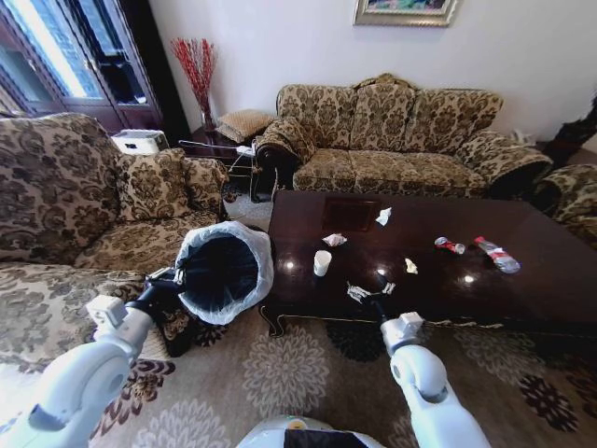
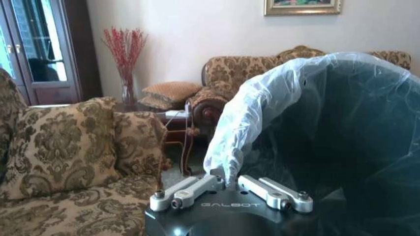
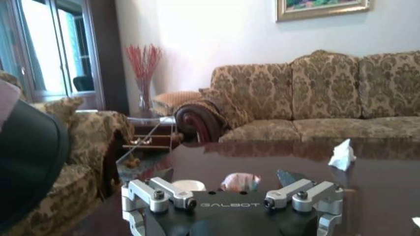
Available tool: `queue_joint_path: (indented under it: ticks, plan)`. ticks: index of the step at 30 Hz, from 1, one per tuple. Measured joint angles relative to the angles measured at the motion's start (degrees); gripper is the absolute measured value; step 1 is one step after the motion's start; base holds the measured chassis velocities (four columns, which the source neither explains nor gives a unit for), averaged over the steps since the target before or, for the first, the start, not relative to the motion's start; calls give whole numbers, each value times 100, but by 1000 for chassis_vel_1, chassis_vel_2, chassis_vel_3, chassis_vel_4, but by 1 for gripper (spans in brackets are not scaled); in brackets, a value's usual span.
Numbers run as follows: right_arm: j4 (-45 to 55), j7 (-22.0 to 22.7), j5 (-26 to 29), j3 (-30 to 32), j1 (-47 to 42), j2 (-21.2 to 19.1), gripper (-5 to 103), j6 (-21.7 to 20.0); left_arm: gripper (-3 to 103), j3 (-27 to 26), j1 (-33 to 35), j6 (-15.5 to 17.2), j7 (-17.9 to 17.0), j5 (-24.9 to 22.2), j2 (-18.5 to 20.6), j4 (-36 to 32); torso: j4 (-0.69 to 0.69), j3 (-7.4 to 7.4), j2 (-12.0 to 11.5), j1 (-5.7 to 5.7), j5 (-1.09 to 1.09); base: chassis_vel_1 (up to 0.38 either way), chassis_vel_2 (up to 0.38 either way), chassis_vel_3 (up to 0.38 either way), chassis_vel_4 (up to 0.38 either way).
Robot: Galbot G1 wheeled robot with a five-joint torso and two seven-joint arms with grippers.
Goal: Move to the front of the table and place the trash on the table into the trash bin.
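The trash bin [image 1: 224, 271], dark with a white bag over its rim, hangs tilted at the table's [image 1: 522, 299] left end. My left gripper [image 1: 174, 280] is shut on its rim [image 2: 226, 172]. Trash lies across the dark table: a white paper cup [image 1: 322, 262], a pinkish wrapper [image 1: 334, 240], a white wrapper [image 1: 383, 217], a yellow scrap [image 1: 410, 266], a red can [image 1: 449, 245] and a clear bottle [image 1: 496, 254]. My right gripper [image 1: 378, 301] stands open just above the front edge, beside a crumpled wrapper [image 1: 359, 291]. From the right wrist, the cup [image 3: 187, 185] and pinkish wrapper [image 3: 239, 181] lie ahead.
A patterned sofa [image 1: 401, 131] stands behind the table and an armchair [image 1: 84, 205] to the left of the bin. A side table with a vase of red twigs [image 1: 198, 70] sits in the far corner. A floral rug [image 1: 298, 373] covers the floor in front.
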Motion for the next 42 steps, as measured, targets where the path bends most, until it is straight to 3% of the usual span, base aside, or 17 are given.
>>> queue_joint_path:
  ticks: [9,23,28,30,42]
  plan:
    - [86,-436,-71,286,-120,12,100,245,0,93,-11,0,1,0,-34,-45,-1,0,0,0,0,0,0,0,0]
    - [81,-405,-150,169,-178,20,100,272,0,112,-20,8,4,6,-37,-49,0,0,1,0,0,-56,55,53,-48]
    - [-5,-158,-385,88,-186,36,100,239,0,107,-30,11,4,8,-20,-29,-1,2,0,7,-1,-90,89,85,-88]
    - [-224,-67,-428,24,-95,75,100,94,0,93,-23,12,7,7,1,-29,-2,2,0,5,0,-15,17,28,-19]
    - [-1344,-222,-404,-714,718,53,100,154,0,63,46,19,15,7,-11,-30,1,0,0,0,0,0,0,0,0]
